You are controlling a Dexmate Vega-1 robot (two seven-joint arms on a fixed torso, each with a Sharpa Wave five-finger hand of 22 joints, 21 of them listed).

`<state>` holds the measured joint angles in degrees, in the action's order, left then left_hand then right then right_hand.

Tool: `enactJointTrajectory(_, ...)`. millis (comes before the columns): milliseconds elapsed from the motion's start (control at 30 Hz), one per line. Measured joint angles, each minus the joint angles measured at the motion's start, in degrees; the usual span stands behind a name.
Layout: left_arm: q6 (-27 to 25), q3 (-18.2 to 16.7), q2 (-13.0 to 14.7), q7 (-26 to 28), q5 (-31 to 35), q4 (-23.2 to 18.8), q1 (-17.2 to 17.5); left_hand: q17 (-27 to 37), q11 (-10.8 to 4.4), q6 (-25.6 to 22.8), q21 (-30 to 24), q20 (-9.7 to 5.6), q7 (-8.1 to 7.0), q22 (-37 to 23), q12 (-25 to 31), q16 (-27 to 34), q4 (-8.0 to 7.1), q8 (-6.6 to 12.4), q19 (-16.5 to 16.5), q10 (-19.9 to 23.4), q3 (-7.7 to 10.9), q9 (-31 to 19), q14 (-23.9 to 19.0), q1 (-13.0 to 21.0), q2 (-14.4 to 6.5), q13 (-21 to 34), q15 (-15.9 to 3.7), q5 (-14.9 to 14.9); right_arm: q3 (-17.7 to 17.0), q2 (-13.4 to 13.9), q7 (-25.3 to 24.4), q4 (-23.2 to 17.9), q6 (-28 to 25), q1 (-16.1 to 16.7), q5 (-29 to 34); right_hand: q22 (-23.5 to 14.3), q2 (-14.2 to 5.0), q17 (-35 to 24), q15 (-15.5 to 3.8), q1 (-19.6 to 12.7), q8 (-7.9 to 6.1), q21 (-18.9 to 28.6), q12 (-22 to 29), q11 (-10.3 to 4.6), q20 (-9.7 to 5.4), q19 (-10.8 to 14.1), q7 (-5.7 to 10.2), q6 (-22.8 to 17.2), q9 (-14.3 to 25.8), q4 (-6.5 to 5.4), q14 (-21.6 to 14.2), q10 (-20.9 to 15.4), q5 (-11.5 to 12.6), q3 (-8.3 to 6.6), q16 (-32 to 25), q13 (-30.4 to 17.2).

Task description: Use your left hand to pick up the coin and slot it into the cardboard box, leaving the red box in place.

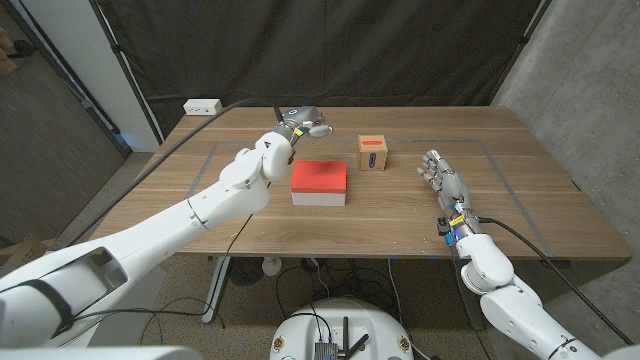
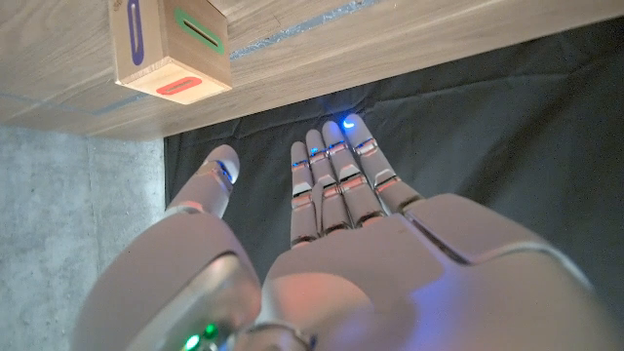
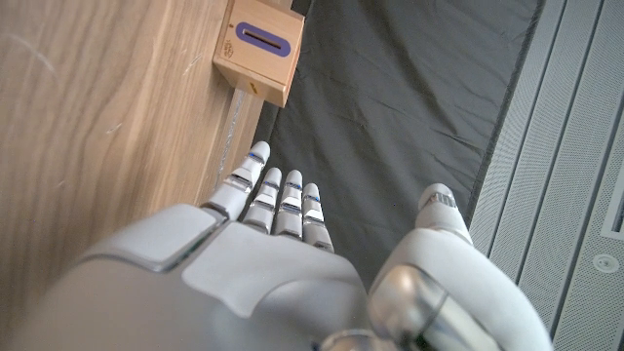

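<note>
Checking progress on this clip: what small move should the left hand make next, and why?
Probably draw the left hand back to the left, away from the boxes. The hand hangs beyond the red box with fingers straight, holding nothing, so there is nothing to slot. I cannot make out the coin itself.

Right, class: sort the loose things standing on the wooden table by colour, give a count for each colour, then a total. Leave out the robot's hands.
Red: 1, the red box
Brown: 1, the cardboard box, with coloured slots on its faces
White: 1, the power socket at the back left corner
Total: 3
No coin is visible on the table in these views.
</note>
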<state>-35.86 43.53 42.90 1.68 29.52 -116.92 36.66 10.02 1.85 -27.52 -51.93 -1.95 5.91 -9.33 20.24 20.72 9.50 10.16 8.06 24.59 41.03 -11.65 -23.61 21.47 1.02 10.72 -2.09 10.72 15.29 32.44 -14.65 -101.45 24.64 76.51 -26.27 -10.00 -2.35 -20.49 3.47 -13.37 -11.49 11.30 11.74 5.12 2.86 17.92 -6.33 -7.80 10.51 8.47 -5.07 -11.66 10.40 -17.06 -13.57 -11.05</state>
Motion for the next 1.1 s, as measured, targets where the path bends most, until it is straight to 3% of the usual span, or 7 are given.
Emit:
enactJointTrajectory(200,7.8,-7.6,2.7,5.2,-8.8,-1.4,7.8,0.3,1.41,6.5,6.0,-0.14,0.2,0.0,-5.0,-4.4,-1.05,0.0,-4.9,-6.5,-4.52,0.9,6.8,-3.9,2.2,0.1,1.74,-0.6,1.0,-1.0,-0.1,-0.2,0.8,-0.5,0.8,0.1,0.0,0.0,-0.41,0.0,0.0,0.1,0.0,-0.43,-0.39,0.4,1.02,-1.0,0.0,-0.09,-0.4,-0.4,0.0,0.09,0.0,0.0)
enactJointTrajectory(233,9.7,-10.6,3.6,6.1,-10.7,-1.5,10.8,0.3,1.62,7.2,6.8,-0.04,0.19,0.0,-5.6,-5.0,-1.28,0.0,-5.6,-7.3,-5.15,1.0,7.6,-4.8,2.5,0.1,2.0,-0.8,1.2,-1.2,-0.3,-0.2,1.0,-0.5,1.2,0.1,0.01,0.0,-0.41,0.0,0.0,0.4,0.0,-0.55,-0.08,0.7,1.19,-1.2,0.0,-0.21,-0.4,-0.5,-0.2,0.21,0.0,0.0)
enactJointTrajectory(400,17.4,-16.3,4.8,9.4,-17.7,-0.6,16.8,0.2,1.63,8.8,9.3,0.1,-0.36,0.0,-6.7,-6.4,-1.92,0.0,-6.6,-8.7,-7.38,1.3,9.1,-8.2,4.3,0.1,2.17,-0.8,1.7,-1.8,-0.5,-0.4,1.6,-0.5,1.6,0.1,0.31,0.0,-0.71,0.3,0.0,0.4,0.0,-0.72,-0.41,1.0,1.31,-1.7,0.0,-0.21,-0.7,-0.7,-0.2,0.21,0.0,0.0)
enactJointTrajectory(567,25.9,-21.6,4.9,13.0,-23.6,1.7,22.7,0.1,1.04,9.2,10.3,-0.09,-0.48,0.0,-7.3,-6.9,-1.97,0.01,-5.7,-8.5,-8.46,1.3,8.5,-10.1,5.2,-0.1,1.6,-0.8,2.2,-2.3,-0.5,-0.5,2.2,-0.5,1.9,0.1,0.69,0.0,-0.97,0.7,0.0,0.1,-0.3,-0.39,-0.63,0.4,0.32,-1.4,0.0,-0.42,-0.3,-0.4,-0.2,0.42,0.0,0.0)
enactJointTrajectory(700,33.5,-25.3,4.1,15.2,-28.5,4.1,27.3,0.1,1.08,12.8,13.5,0.08,-0.31,0.0,-8.9,-8.8,-2.21,-0.21,-7.6,-11.8,-9.44,1.5,11.6,-12.3,5.4,-0.1,2.21,-0.8,2.4,-2.4,-0.2,-0.5,2.5,-0.6,2.0,0.1,0.94,0.1,-1.21,0.9,0.32,-0.2,-0.7,-0.43,-1.02,-1.1,-0.46,-0.7,0.0,-0.43,1.0,0.9,-0.2,0.85,0.6,0.1)
enactJointTrajectory(967,42.8,-29.0,1.0,18.2,-35.5,7.3,32.9,0.1,1.02,13.3,14.5,0.11,-0.18,0.0,-9.0,-9.1,-1.9,0.03,-6.4,-12.0,-9.75,1.5,11.8,-13.0,5.3,-0.1,2.2,-0.8,2.7,-2.2,1.8,0.9,3.3,-1.7,0.9,0.1,1.47,0.3,-1.29,1.5,0.5,-0.5,-1.2,-1.04,-1.06,-2.9,0.58,0.7,-0.1,-0.61,2.0,2.7,-0.4,1.14,0.9,0.1)
enactJointTrajectory(1100,46.8,-29.6,-0.7,17.8,-39.1,9.9,34.1,0.1,1.27,14.2,16.7,0.06,-0.44,-0.2,-9.2,-9.5,-1.84,0.03,-8.1,-13.6,-10.15,1.5,13.5,-13.7,5.4,-0.1,2.5,-0.8,2.7,-1.9,3.1,1.8,3.6,-2.2,-0.1,0.0,1.37,0.3,-1.03,1.8,0.5,-0.5,-1.2,-0.89,-0.52,-4.2,1.05,0.2,-0.1,-0.85,2.7,3.0,-0.4,1.38,1.3,0.1)
